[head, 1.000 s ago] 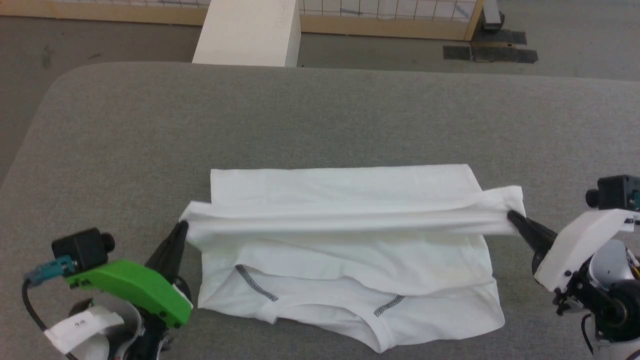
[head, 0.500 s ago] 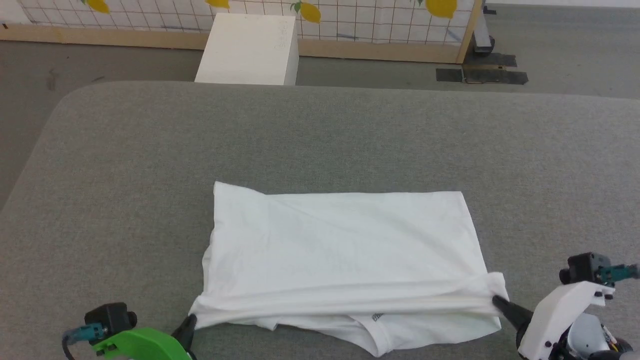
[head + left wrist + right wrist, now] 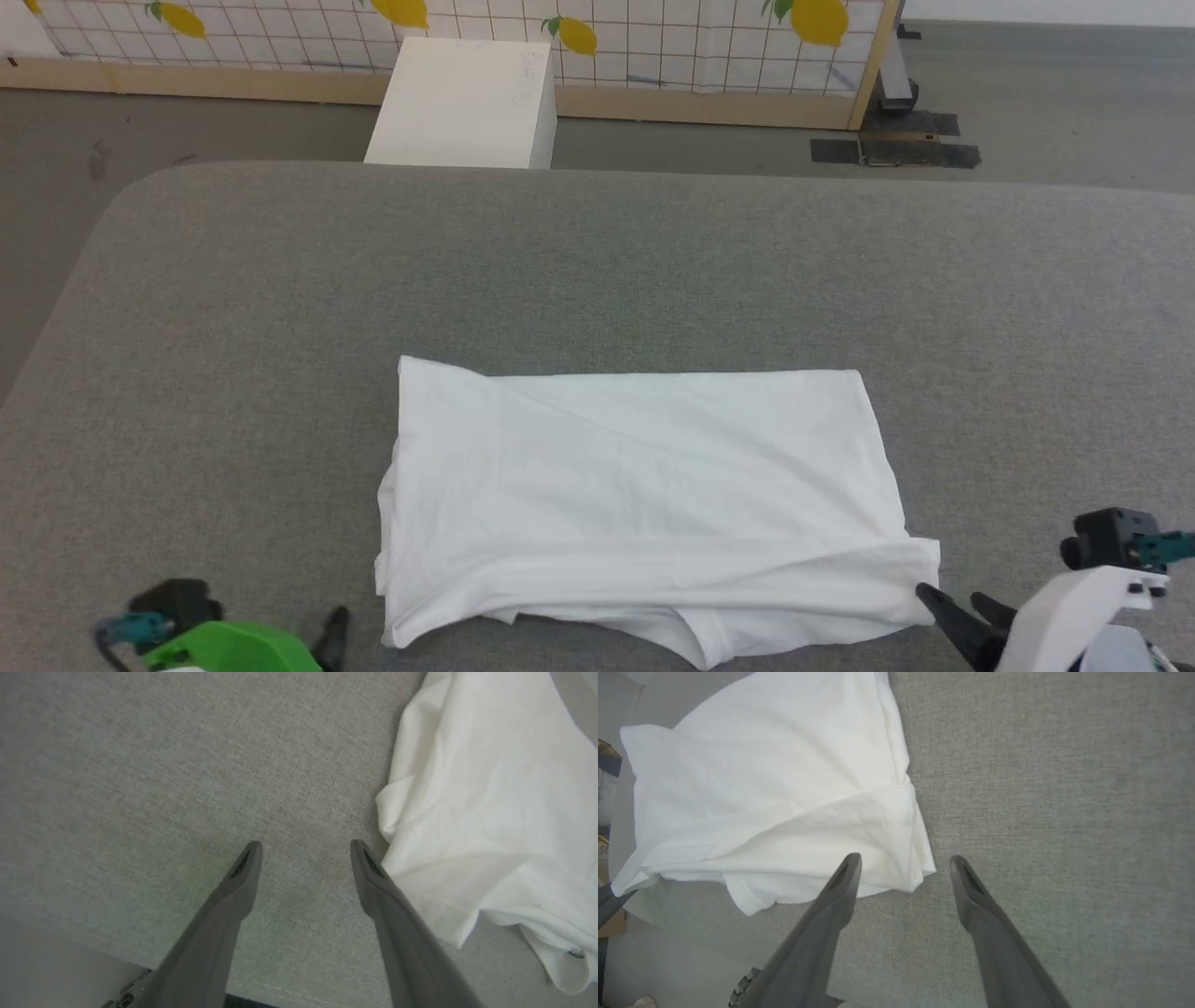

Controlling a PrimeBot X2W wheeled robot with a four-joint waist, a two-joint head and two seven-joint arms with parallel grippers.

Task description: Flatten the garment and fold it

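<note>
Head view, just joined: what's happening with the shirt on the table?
The robot is folding a white garment on the grey padded table. The garment lies doubled over into a rough rectangle, with a lower layer poking out along the near edge. The left pincer and the right pincer are both open and hold nothing, each beside a near corner of the garment. The fold looks rough, so more tidying or folding probably follows.
</note>
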